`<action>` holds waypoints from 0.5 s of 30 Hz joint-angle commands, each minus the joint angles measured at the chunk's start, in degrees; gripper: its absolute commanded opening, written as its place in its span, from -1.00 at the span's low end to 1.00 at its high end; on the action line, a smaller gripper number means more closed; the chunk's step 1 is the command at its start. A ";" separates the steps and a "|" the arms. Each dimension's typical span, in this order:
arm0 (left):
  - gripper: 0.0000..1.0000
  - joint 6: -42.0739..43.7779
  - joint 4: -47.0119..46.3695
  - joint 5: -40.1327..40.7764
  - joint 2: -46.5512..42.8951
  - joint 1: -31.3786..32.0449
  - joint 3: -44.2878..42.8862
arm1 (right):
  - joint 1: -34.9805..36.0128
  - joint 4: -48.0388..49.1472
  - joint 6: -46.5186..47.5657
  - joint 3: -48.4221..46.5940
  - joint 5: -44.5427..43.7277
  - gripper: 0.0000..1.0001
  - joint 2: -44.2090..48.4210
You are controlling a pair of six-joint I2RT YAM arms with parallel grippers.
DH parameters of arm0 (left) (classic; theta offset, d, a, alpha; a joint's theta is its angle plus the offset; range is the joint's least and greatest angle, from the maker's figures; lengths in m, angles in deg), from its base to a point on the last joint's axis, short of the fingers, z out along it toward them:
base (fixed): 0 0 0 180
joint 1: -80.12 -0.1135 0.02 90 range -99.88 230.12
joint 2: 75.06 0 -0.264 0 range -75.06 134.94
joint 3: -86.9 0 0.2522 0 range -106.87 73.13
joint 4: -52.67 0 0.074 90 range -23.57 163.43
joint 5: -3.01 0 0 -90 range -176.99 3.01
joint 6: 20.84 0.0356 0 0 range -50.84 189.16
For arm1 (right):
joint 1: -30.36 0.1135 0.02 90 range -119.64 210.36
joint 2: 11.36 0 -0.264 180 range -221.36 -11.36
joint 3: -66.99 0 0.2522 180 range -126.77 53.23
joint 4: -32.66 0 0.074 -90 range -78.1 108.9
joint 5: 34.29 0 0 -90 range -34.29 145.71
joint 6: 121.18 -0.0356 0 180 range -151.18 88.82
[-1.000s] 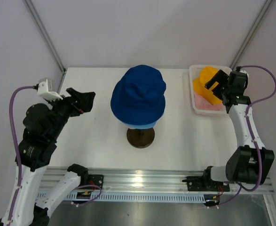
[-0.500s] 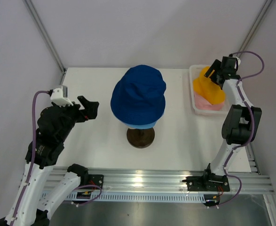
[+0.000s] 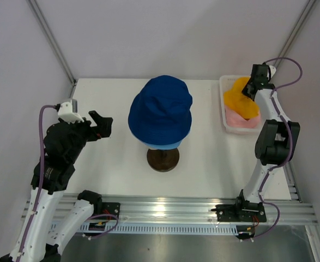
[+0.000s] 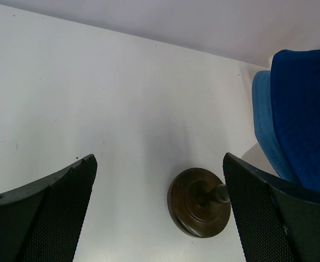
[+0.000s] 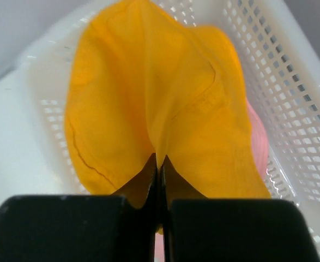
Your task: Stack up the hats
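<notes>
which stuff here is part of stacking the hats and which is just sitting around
Part of the job:
- navy hat, on the stand
- light blue hat, under the navy one
- yellow hat, pinched by the right gripper
- pink hat, in the basket

Not being stacked:
- basket
- stand base
- left gripper, open and empty

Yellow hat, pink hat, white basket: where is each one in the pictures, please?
yellow hat [image 5: 154, 98], right wrist view, middle fold of the fabric.
pink hat [image 3: 240, 120], top view, edge showing from under the yellow hat.
white basket [image 5: 290, 82], right wrist view, right mesh wall.
</notes>
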 commanded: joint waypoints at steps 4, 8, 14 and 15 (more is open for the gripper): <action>0.99 -0.14 -2.42 -2.23 -0.12 -0.59 0.42 | 1.01 3.53 0.97 -4.12 11.94 -1.00 21.35; 0.99 -1.20 -2.51 -2.75 -0.03 -0.59 0.51 | 1.54 2.21 -1.84 -10.18 22.39 -1.00 28.30; 0.99 -3.40 -2.78 -4.07 -0.74 -0.59 0.60 | 1.98 11.58 -15.43 -11.16 39.53 -1.00 36.04; 0.99 -3.92 -2.69 -4.16 -1.00 -0.59 0.51 | 2.24 12.92 -17.56 -12.29 41.38 -1.00 36.39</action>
